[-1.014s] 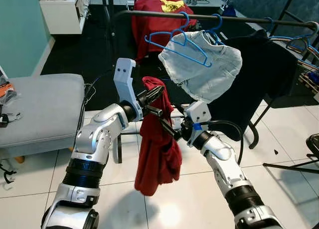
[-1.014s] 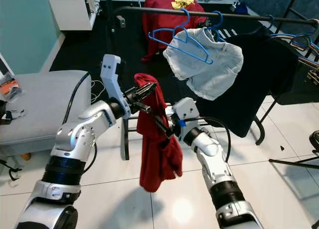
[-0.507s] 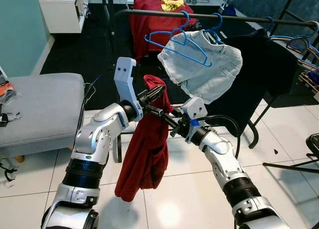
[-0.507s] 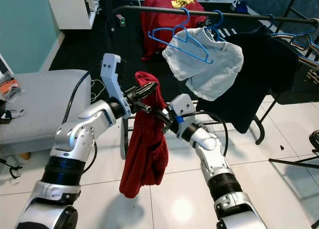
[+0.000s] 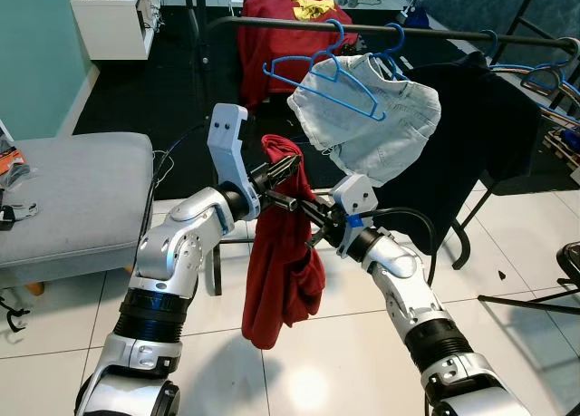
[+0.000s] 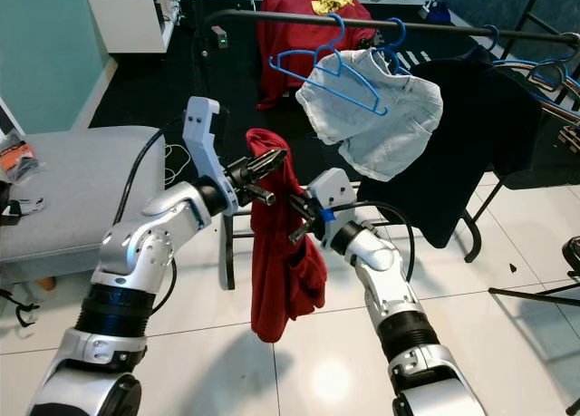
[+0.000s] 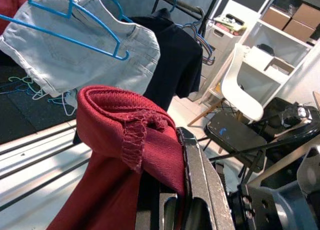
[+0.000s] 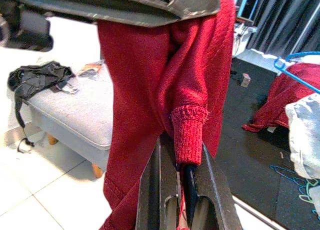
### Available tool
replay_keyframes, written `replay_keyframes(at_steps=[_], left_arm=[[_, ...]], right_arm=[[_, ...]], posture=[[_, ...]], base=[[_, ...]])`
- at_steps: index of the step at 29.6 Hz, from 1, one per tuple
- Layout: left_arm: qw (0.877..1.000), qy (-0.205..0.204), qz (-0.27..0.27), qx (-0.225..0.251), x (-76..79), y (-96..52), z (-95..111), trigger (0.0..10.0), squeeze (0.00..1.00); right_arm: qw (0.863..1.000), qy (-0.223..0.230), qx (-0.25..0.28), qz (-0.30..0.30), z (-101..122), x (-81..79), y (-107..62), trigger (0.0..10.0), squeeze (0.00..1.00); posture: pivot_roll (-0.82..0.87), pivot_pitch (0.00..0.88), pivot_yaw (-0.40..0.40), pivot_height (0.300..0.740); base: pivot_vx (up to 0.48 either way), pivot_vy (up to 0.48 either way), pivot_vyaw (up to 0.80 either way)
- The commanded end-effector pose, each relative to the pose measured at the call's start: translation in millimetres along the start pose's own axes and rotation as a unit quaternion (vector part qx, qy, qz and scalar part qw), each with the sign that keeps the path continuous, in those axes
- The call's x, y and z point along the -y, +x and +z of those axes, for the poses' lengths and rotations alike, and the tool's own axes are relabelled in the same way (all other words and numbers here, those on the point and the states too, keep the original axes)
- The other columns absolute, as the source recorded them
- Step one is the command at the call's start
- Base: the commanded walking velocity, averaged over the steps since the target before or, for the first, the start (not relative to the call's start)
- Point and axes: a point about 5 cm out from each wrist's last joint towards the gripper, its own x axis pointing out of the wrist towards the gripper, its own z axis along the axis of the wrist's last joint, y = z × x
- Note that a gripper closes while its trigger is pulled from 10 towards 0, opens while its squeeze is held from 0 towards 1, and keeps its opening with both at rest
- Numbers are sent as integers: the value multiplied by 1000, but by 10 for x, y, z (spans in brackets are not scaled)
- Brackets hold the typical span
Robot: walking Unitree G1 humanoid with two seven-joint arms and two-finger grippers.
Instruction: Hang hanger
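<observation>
Here both arms are raised in front of the rack. The left gripper [image 5: 283, 169] carries one red knitted garment [image 5: 285, 253] gripped between its two black fingers, the ribbed hem folded over the top. The right gripper [image 5: 308, 227] is clamped on a fold of the same garment, its cuff sitting between the fingers in the right wrist view. The garment hangs limp well above the white tiled floor [image 5: 362, 362]. Behind, one dark metal rail [image 5: 435, 35] carries two blue wire hangers [image 5: 326, 81], the front one empty and pale denim shorts [image 5: 372, 117] on the one behind it, beside one black shirt [image 5: 480, 126]. A grey padded bench [image 5: 72, 198] stands to the left.
</observation>
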Motion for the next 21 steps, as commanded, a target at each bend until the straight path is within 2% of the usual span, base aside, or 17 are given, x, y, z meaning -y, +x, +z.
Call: replay_keyframes(at_steps=[1, 5, 6, 9, 11, 18, 19, 20, 21], left_arm=[[1000, 21, 2, -13, -14, -50, -45, 0, 0], [999, 39, 16, -30, -82, -116, -104, 0, 0], [994, 76, 44, -62, -244, -250, -195, 0, 0], [992, 87, 55, -71, -308, -300, -219, 0, 0], [987, 107, 81, -86, -431, -394, -250, 0, 0], [979, 130, 129, -86, -576, -472, -242, 0, 0], [978, 130, 138, -82, -592, -465, -228, 863, 0], [977, 132, 146, -79, -604, -458, -221, 10000, 0], [977, 130, 154, -76, -611, -443, -216, 10000, 0]], right_arm=[[1000, -12, 20, -9, 85, 94, -65, 0, 0], [999, -22, 29, -16, 159, 193, -133, 0, 0], [998, -30, 42, -39, 298, 388, -225, 0, 0], [997, -33, 45, -45, 347, 447, -249, 0, 0], [997, -42, 45, -43, 424, 540, -330, 0, 0], [998, -51, 31, -23, 454, 585, -418, 0, 0], [998, -50, 31, -23, 447, 574, -412, 0, 0], [998, -48, 30, -23, 443, 559, -408, 0, 0], [998, -43, 31, -27, 438, 545, -400, 0, 0]], posture=[[-59, 152, -55, 740], [-62, 152, -50, 740], [-69, 154, -46, 740], [-69, 154, -46, 740], [-74, 154, -45, 740], [-77, 147, -45, 740], [-78, 147, -45, 740], [-79, 142, -45, 740], [-80, 141, -46, 740]], base=[[0, 0, 0], [0, 0, 0], [0, 0, 0], [0, 0, 0], [0, 0, 0], [0, 0, 0], [0, 0, 0], [0, 0, 0], [0, 0, 0]])
